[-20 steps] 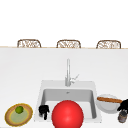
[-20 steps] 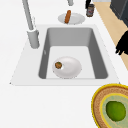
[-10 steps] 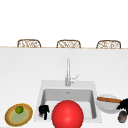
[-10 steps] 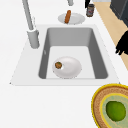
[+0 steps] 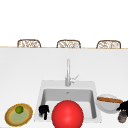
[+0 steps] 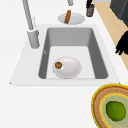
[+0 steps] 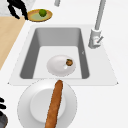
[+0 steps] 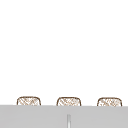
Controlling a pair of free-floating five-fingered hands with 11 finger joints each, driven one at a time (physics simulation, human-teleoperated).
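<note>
Your right hand (image 5: pixel 123 106) sits at the far right of the counter, on top of a small dark jar (image 5: pixel 122 117) just beside the white plate (image 5: pixel 106 106) that carries a long brown sausage (image 5: pixel 109 100). Its fingers look curled down over the jar's top, spread apart and not gripping it as far as the front view lets you judge. In the left side view the same hand (image 6: pixel 89 3) shows above the jar (image 6: pixel 90 10), at the plate's (image 6: pixel 75 18) far edge. In the right side view you get just fingertips (image 7: pixel 2 103) over the jar (image 7: pixel 3 122).

Your left hand (image 5: pixel 43 110) hangs at the sink's (image 5: pixel 68 86) front left rim, fingers drooping down, relaxed and apart, holding nothing. It lies between the sink and the woven dish (image 5: pixel 10 118) with the lime (image 5: pixel 19 109) on it. In the left side view it (image 6: pixel 123 45) hovers off the sink's front edge, above the wooden floor.

Inside the basin lies a white bowl (image 6: pixel 71 68) with 1 small brown lump (image 6: pixel 58 65) at its edge. The tap (image 5: pixel 67 72) stands at the back rim. A red ball (image 5: pixel 67 115) blocks the front view of the basin. 3 chair backs (image 5: pixel 68 44) line the far edge of the counter.
</note>
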